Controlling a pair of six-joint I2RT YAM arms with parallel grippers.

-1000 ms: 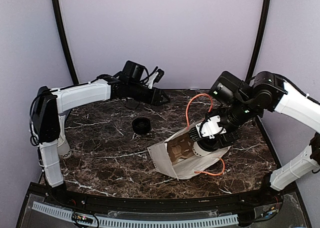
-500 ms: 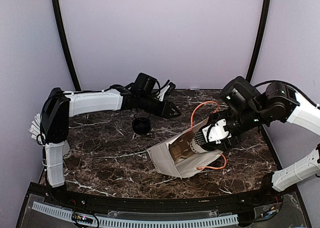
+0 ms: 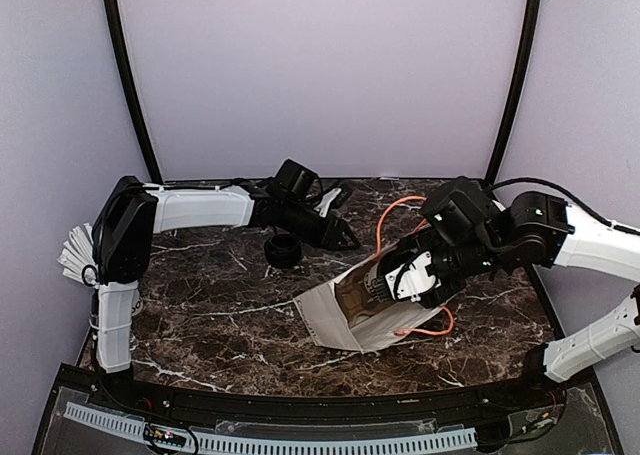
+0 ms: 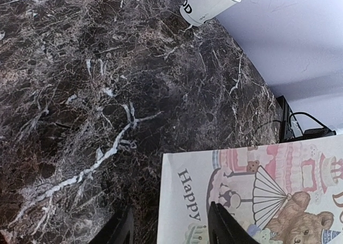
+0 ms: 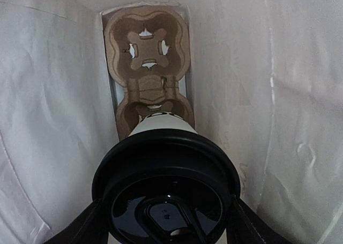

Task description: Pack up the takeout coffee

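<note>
The takeout coffee point(image 5: 166, 185), a white cup with a black lid, is held in my right gripper point(image 5: 166, 214). The fingers are shut on the lid's sides. The cup is inside a white paper bag point(image 3: 345, 320) that stands upright with its mouth open upwards. A brown cardboard cup carrier point(image 5: 147, 51) sits at the bag's bottom, and the cup's base is near it. In the top view my right gripper point(image 3: 395, 280) is at the bag's mouth. My left gripper point(image 3: 348, 242) is open and empty, just beside the bag's printed side point(image 4: 257, 190).
A black round object point(image 3: 283, 250) stands on the marble table point(image 3: 220, 305) left of the bag. A lidless white cup point(image 4: 211, 2) stands at the table's far edge. Orange bag handles point(image 3: 400, 210) loop beside the right gripper. White straws point(image 3: 72, 253) show at the far left.
My left gripper has lowered beside the bag. My right gripper has lowered and pushed the cup further into the bag.
</note>
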